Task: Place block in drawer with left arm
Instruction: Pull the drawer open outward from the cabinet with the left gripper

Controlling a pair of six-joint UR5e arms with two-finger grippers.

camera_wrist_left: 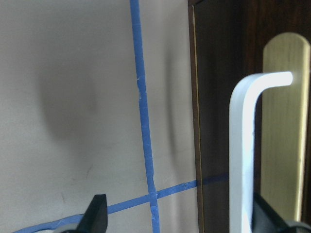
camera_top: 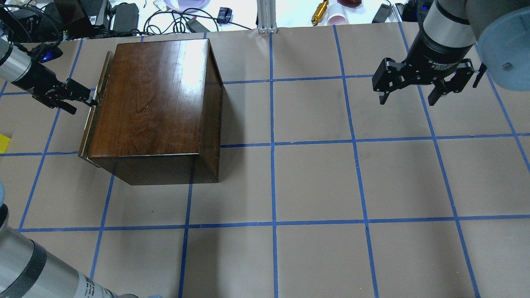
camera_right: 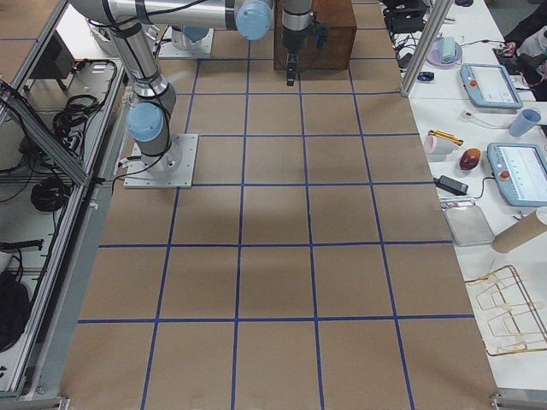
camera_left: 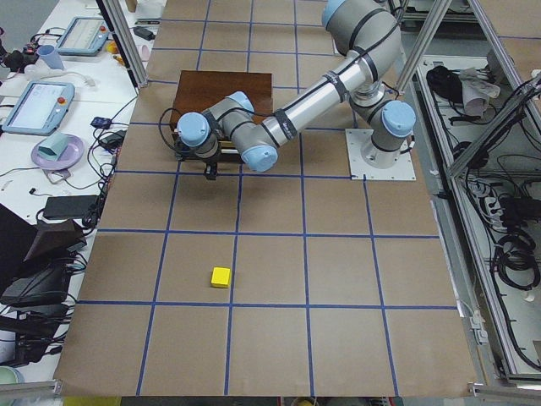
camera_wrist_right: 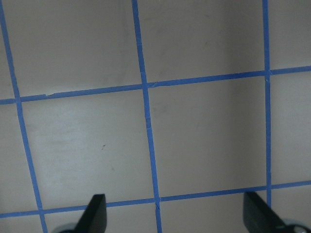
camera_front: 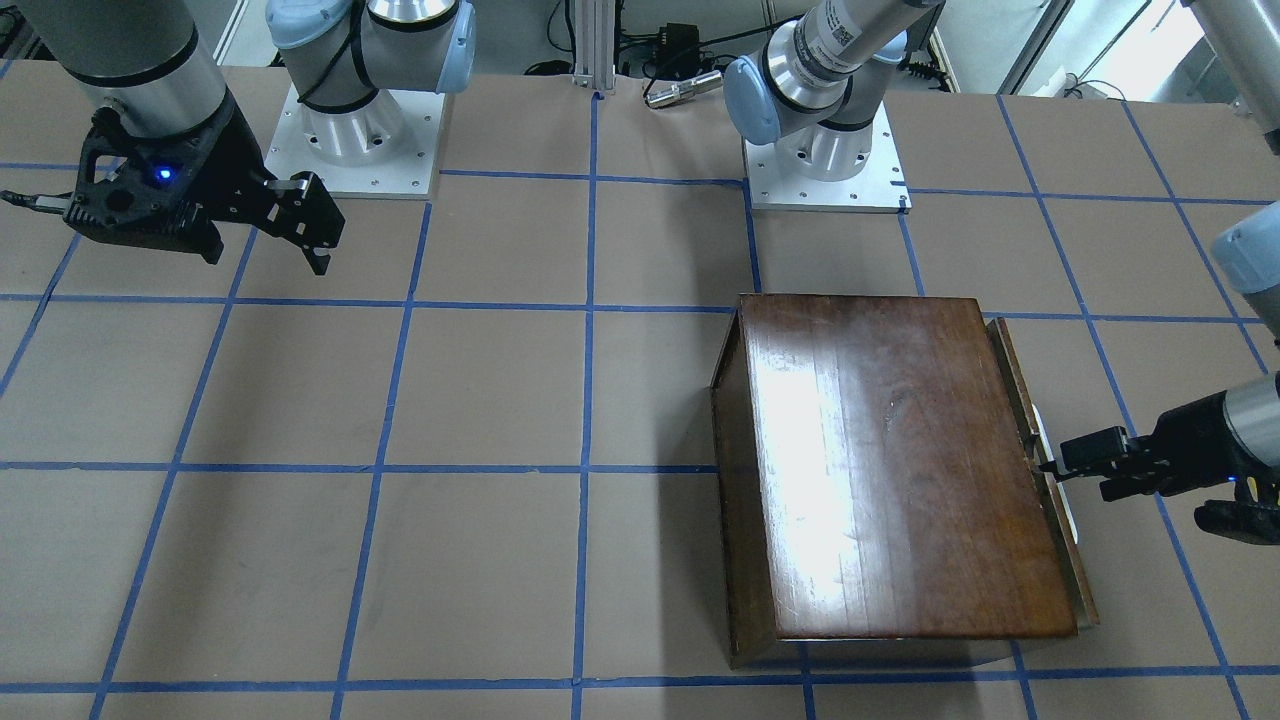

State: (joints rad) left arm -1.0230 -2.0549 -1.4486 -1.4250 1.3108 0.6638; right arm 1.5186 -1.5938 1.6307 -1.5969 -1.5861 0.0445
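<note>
The pull (camera_wrist_left: 242, 145) of the drawer (camera_wrist_left: 218, 97) is being straddled off-centre by the left tool (camera_wrist_left: 180, 214), held wide; centring is being called for before a straight outward draw.

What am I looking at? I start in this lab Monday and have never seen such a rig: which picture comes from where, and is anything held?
These are two robot arms bolted to a taped table, caught at one moment by six cameras: one facing the robot, one over its shoulders, one at each table end, one on each wrist. On the table stand a dark wooden box with a drawer, which looks shut or nearly so, and, apart from it, a small yellow block. The left arm's fingers are open on either side of the drawer's metal pull; the right arm's fingers hang open over bare table. Nothing is held.
</note>
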